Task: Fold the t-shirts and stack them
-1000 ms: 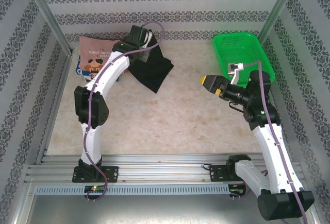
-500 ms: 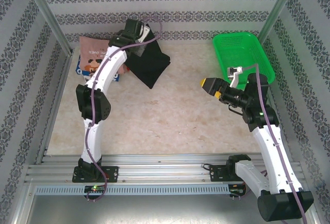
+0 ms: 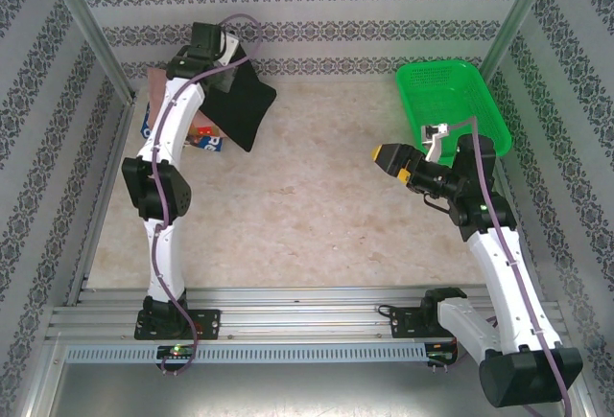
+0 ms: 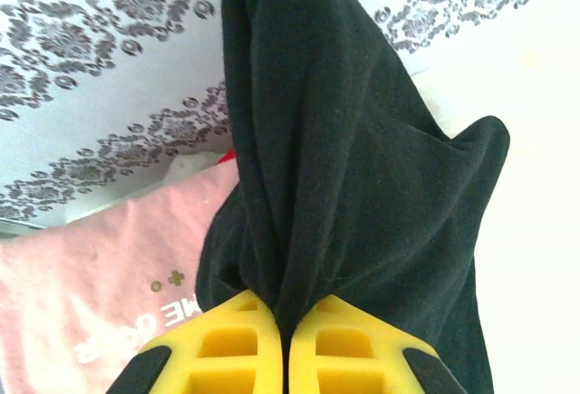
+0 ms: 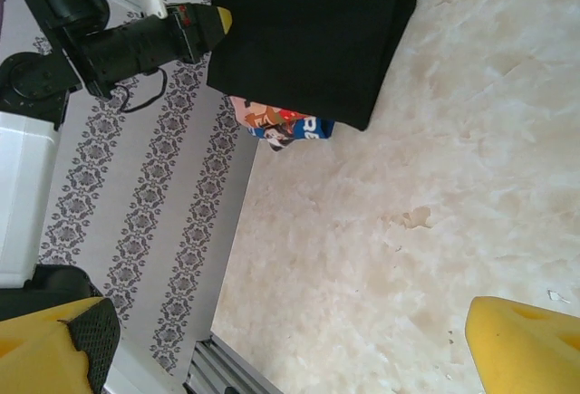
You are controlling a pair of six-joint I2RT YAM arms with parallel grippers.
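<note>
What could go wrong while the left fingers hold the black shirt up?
The left fingers pinch only a bunched fold of the black t-shirt; it could slip out.
Its hanging hem may drag the pink shirt below.
The right fingers stand open by the green basket, too far to help.

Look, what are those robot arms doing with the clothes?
They are working on folding t-shirts. The left gripper is pinched shut on the black t-shirt, which hangs from it at the far left corner of the table, above the pink t-shirt and the blue-and-white t-shirt. The right gripper hovers open and empty near the green basket.
</note>
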